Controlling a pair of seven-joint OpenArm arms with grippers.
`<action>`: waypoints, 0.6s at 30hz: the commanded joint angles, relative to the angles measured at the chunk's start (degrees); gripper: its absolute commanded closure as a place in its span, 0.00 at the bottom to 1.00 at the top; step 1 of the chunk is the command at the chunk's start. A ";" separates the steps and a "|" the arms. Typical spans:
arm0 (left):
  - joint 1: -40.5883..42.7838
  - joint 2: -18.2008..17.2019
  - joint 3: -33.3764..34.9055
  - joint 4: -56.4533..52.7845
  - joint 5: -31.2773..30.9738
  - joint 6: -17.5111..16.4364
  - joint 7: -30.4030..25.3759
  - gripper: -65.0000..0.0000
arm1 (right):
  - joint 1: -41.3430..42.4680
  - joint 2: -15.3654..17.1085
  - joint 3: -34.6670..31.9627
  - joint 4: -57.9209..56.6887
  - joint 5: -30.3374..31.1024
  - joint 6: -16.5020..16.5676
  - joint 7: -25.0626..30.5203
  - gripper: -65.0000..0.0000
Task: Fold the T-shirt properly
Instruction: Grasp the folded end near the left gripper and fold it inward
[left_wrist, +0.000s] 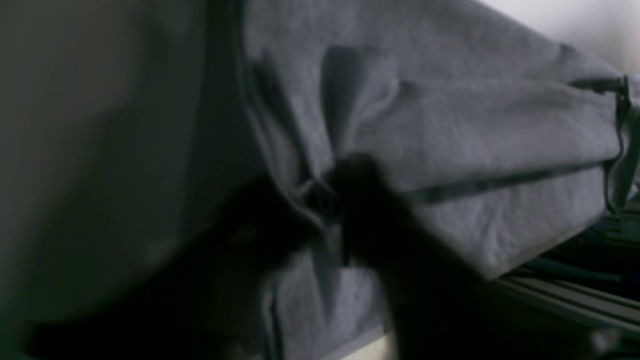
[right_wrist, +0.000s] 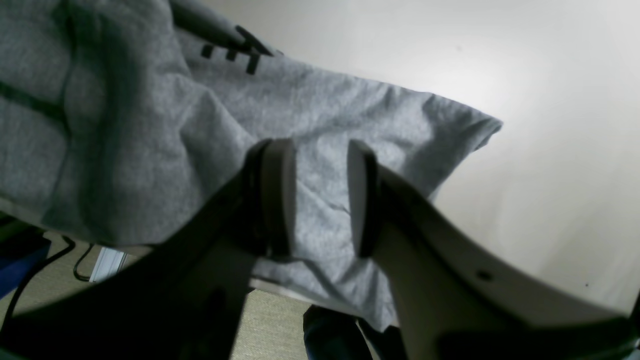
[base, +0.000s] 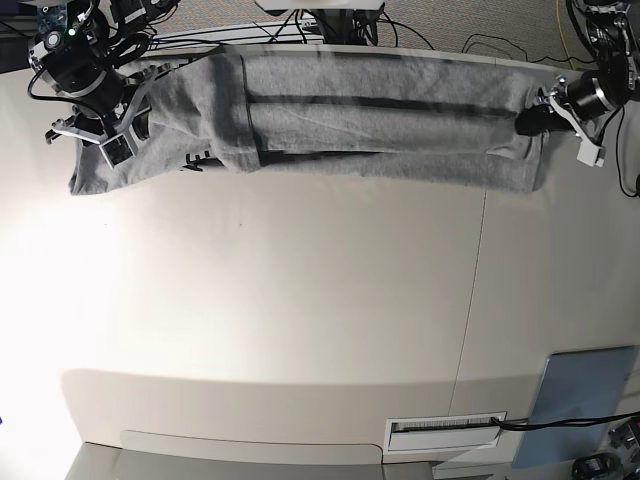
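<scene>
The heather-grey T-shirt (base: 370, 125) lies stretched in a long band along the table's far edge, with folds running along its length. In the left wrist view my left gripper (left_wrist: 335, 200) is shut on a bunched pinch of the T-shirt (left_wrist: 475, 140); in the base view it (base: 530, 120) is at the shirt's right end. My right gripper (right_wrist: 320, 200) is open, its black fingers (right_wrist: 280, 195) apart well above the T-shirt (right_wrist: 150, 150), where bits of black lettering (right_wrist: 230, 50) show. In the base view it (base: 125, 135) is over the shirt's left end.
The white table (base: 300, 300) has a seam (base: 478, 300) running front to back. A grey-blue panel (base: 585, 400) and a white slot plate (base: 445, 430) sit at the front right. Cables (base: 300, 30) run behind the far edge. The shirt's edge hangs over floor (right_wrist: 280, 320).
</scene>
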 joint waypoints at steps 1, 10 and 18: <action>-0.35 -1.38 -0.39 0.74 -1.11 -0.06 -2.10 1.00 | -0.13 0.66 0.48 1.01 0.04 -0.33 1.07 0.72; -3.89 -2.73 -0.42 7.67 14.78 10.27 -3.41 1.00 | -0.13 0.66 0.50 1.01 -0.76 -0.33 3.04 0.72; 4.37 -0.15 -0.33 32.06 19.12 16.61 -0.98 1.00 | -0.13 0.66 0.66 1.01 -8.57 -3.43 4.52 0.72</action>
